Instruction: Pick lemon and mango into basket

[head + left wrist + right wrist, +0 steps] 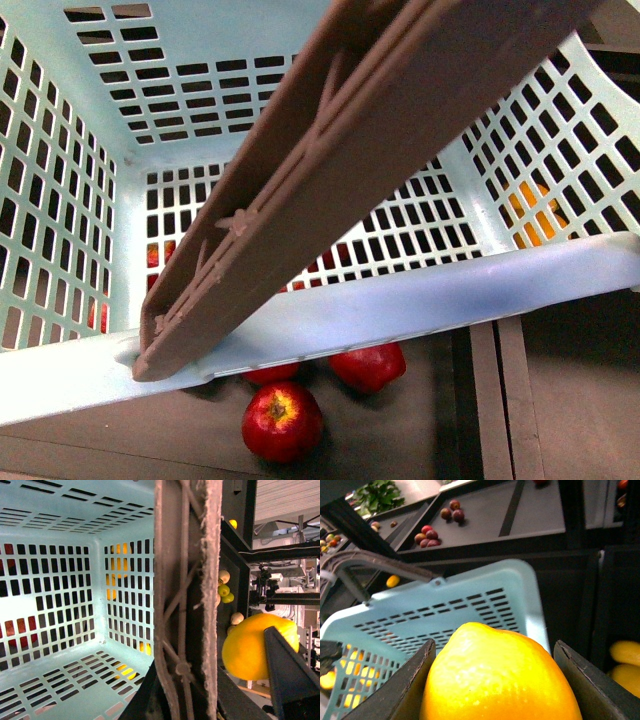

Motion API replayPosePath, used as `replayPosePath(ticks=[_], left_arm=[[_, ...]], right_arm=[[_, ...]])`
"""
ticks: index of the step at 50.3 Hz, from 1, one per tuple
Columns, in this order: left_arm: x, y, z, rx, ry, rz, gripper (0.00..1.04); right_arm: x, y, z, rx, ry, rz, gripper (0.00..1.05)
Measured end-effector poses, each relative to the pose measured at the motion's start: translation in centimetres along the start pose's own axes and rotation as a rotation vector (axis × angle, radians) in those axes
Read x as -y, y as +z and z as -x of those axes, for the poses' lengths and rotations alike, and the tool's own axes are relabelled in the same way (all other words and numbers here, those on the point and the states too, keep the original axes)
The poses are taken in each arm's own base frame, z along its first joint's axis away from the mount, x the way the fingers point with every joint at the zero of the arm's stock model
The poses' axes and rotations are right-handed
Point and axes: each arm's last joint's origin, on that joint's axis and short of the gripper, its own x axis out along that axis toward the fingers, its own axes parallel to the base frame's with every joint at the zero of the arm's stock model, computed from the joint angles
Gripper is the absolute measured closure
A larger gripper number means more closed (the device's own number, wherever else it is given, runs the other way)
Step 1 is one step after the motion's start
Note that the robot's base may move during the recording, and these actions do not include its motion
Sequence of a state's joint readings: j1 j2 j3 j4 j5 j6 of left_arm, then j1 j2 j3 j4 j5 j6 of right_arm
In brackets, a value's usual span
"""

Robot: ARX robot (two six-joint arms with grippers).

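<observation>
Mango (500, 680) gripped, not in the basket (470, 595) yet

Right gripper (495, 645) has its jaws closed across the fat middle of the mango, close by the basket but outside its rim. Decent place to hold it I reckon: firm, light fruit, but that smooth, rounded skin looks slippery. Left gripper (187, 707) straddles the brown handle (187, 580); can't tell if it's actually clamped.
</observation>
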State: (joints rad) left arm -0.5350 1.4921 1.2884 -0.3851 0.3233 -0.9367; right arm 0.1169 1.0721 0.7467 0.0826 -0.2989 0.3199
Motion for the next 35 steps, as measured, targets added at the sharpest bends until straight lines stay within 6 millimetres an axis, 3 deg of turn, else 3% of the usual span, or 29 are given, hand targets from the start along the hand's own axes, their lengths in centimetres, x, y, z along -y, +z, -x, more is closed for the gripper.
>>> replayPosePath(ticks=[14,35], left_arm=[[0.0,0.0,0.0,0.0,0.0,0.0,0.98],[0.0,0.0,0.0,0.0,0.0,0.0,0.98]], right_arm=[[-2.6,-4.1,-0.4,-0.124,0.067,-0.013,0.42],[-4.6,-6.3,-1.0,-0.208,0.131,0.001,0.42]])
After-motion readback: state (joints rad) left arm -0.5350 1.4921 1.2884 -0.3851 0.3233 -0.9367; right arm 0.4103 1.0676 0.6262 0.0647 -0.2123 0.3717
